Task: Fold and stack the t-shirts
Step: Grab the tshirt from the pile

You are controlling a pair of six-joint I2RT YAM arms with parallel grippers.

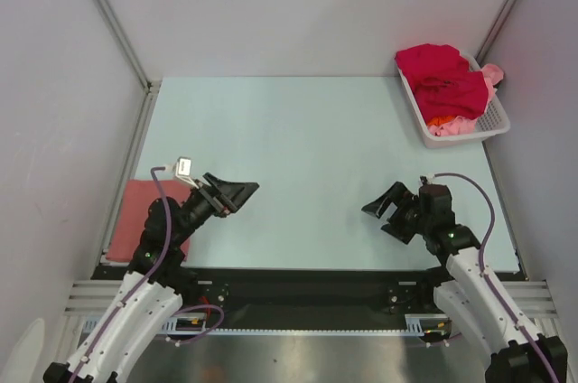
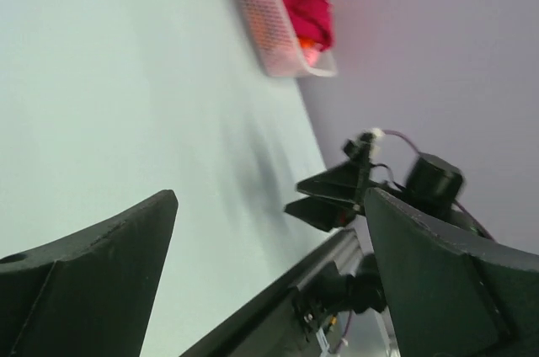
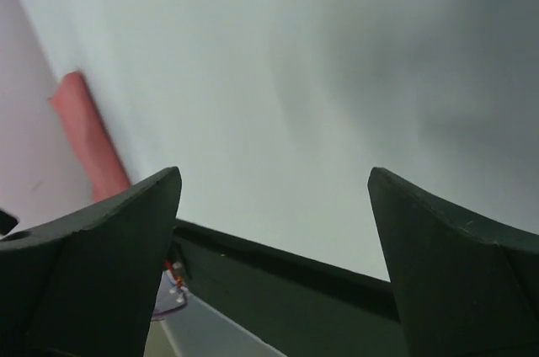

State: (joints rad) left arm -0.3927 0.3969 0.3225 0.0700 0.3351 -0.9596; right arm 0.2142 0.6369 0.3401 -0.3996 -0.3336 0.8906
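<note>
A folded dusty salmon pink t-shirt (image 1: pixel 137 211) lies flat at the table's near left edge, partly under my left arm; the right wrist view catches it as a strip (image 3: pixel 88 134). Crimson red t-shirts (image 1: pixel 444 80) are heaped in the white basket (image 1: pixel 492 121) at the back right, with orange (image 1: pixel 440 120) and light pink cloth (image 1: pixel 453 128) beneath. The left wrist view shows that heap (image 2: pixel 301 5) far off. My left gripper (image 1: pixel 237 191) hangs open and empty above the near left of the table. Over the near right, my right gripper (image 1: pixel 382 212) is open too, holding nothing.
The pale table (image 1: pixel 307 157) is walled by white panels with metal posts at the back corners. A black rail (image 1: pixel 307 282) runs along the near edge by the arm bases. The basket stands against the right wall.
</note>
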